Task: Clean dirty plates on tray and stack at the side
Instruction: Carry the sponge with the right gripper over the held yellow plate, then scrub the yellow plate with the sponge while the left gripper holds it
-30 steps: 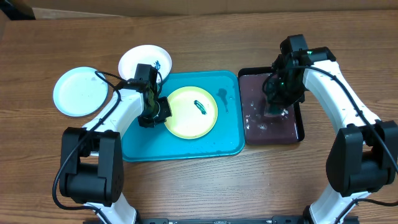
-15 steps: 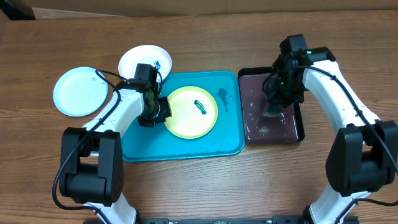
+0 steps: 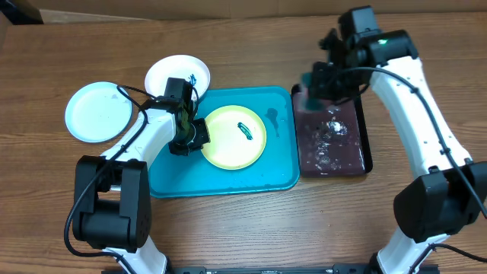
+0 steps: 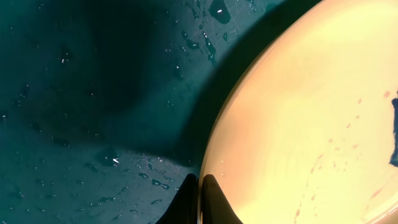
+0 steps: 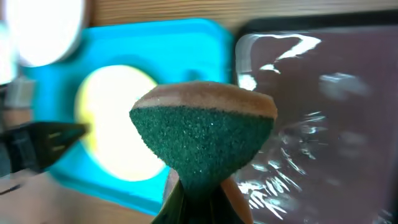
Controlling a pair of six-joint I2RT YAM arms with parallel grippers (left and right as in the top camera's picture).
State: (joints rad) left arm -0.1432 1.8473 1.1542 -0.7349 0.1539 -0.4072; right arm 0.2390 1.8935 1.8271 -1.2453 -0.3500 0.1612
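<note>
Right wrist: right gripper (image 5: 198, 202) pinches the green sponge (image 5: 202, 140), which may drip in transit; left gripper (image 4: 200, 200) pinches the yellow-green plate (image 4: 311, 124) at its rim, so scrubbing could dislodge it

One white plate (image 3: 171, 72), one pale blue plate (image 3: 97, 112), one yellow-green plate (image 3: 228, 148), one turquoise tray (image 3: 274, 164), one black tray (image 3: 368, 148) and one sponge (image 5: 202, 140).

Overhead cam: fixed, straight down, far; covers whole table (image 3: 243, 228). L wrist cam: v. close, down onto tray (image 4: 74, 93) + yellow-green plate (image 4: 311, 124) rim. R wrist cam: raised, oblique past sponge (image 5: 202, 137); same tray, plate visible.
</note>
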